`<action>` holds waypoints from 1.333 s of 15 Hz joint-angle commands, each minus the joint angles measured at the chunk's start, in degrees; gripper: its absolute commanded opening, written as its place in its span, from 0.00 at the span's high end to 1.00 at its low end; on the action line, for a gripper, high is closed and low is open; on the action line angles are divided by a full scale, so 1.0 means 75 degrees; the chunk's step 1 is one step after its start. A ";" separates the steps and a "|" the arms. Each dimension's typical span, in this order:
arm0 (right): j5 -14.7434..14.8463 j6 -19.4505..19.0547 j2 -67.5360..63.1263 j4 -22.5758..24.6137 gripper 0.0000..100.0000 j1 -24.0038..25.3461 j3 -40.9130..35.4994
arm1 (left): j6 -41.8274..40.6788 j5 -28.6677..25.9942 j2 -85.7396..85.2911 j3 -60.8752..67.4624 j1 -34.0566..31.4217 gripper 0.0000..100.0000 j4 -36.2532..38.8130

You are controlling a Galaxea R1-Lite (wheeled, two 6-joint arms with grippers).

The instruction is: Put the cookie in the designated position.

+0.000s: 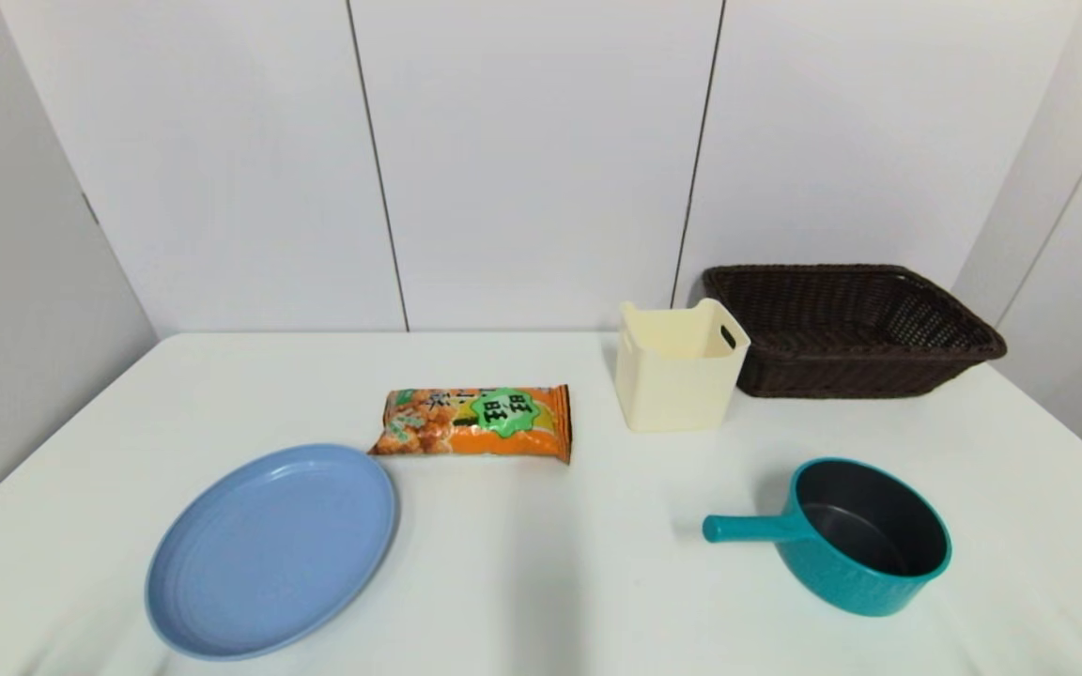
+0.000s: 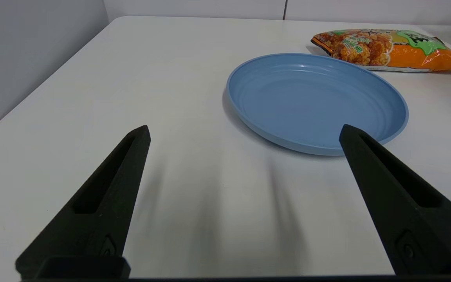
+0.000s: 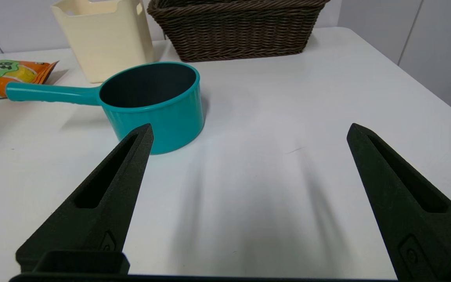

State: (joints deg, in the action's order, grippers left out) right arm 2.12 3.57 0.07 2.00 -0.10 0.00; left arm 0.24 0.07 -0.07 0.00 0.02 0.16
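**Both grippers released above table**

Left gripper (image 2: 243, 131) fingers spread, grasping nothing; blue plate (image 2: 317, 102) just beyond its fingertips, cookie (image 2: 390, 51) flat on table past the plate. Right gripper (image 3: 249, 129) likewise spread; teal saucepan (image 3: 153, 105) ahead beside one fingertip.

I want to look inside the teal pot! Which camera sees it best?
The head view: it looks down into the teal pot, showing its dark inside and whole handle. The right wrist view shows the pot from the side, partly behind one black finger of that tool. The left wrist view does not show it.
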 commanded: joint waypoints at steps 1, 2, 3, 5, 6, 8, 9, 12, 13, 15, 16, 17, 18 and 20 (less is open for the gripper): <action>-0.0002 0.0004 -0.0010 0.0003 0.00 0.0001 -0.0082 | 0.0003 0.0002 -0.0002 0.0000 0.0008 0.00 0.0002; -0.0002 0.0004 -0.0010 0.0003 0.00 0.0001 -0.0082 | 0.0003 0.0002 -0.0002 0.0000 -0.0003 0.00 0.0002; -0.0002 0.0004 -0.0010 0.0003 0.00 0.0001 -0.0082 | 0.0003 0.0002 -0.0002 0.0000 -0.0003 0.00 0.0002; -0.0002 0.0004 -0.0010 0.0003 0.00 0.0001 -0.0082 | 0.0026 0.0002 -0.0002 0.0000 -0.0003 0.00 0.0002; -0.0002 0.0004 -0.0010 0.0003 0.00 0.0001 -0.0082 | 0.0026 0.0002 -0.0002 0.0000 -0.0003 0.00 0.0002; -0.0002 0.0004 -0.0010 0.0003 0.00 0.0001 -0.0082 | 0.0026 0.0002 -0.0002 0.0000 -0.0003 0.00 0.0002; -0.0002 0.0004 -0.0010 0.0003 0.00 0.0001 -0.0082 | 0.0014 0.0002 0.0057 0.0000 -0.0003 0.00 -0.0009; -0.0002 0.0004 -0.0010 0.0003 0.00 0.0001 -0.0082 | -0.0044 0.0014 0.1885 -0.1348 -0.0003 0.00 0.0330; -0.0002 0.0004 -0.0010 0.0003 0.00 0.0001 -0.0082 | -0.0466 0.0014 0.2729 -0.2004 0.0008 0.00 0.0553; -0.0002 0.0004 -0.0010 0.0003 0.00 0.0001 -0.0082 | -0.1380 -0.0045 0.4264 -0.3129 0.0137 0.00 0.0916; -0.0002 0.0004 -0.0010 0.0003 0.00 0.0001 -0.0082 | -0.1884 -0.0244 0.5154 -0.3820 0.0383 0.00 0.0952; -0.0002 0.0004 -0.0010 0.0003 0.00 0.0001 -0.0082 | -0.2552 -0.0631 0.6045 -0.4500 0.0665 0.00 0.0928; -0.0002 0.0004 -0.0010 0.0003 0.00 0.0001 -0.0082 | -0.3208 -0.0924 0.6807 -0.5086 0.0981 0.00 0.0928; -0.0002 0.0004 -0.0010 0.0003 0.00 0.0001 -0.0082 | -0.4497 -0.1006 0.8541 -0.6469 0.1602 0.00 0.0893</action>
State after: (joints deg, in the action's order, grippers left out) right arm 2.11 3.57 0.07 1.97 -0.10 0.00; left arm -15.90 -3.83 38.30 -30.34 4.02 6.22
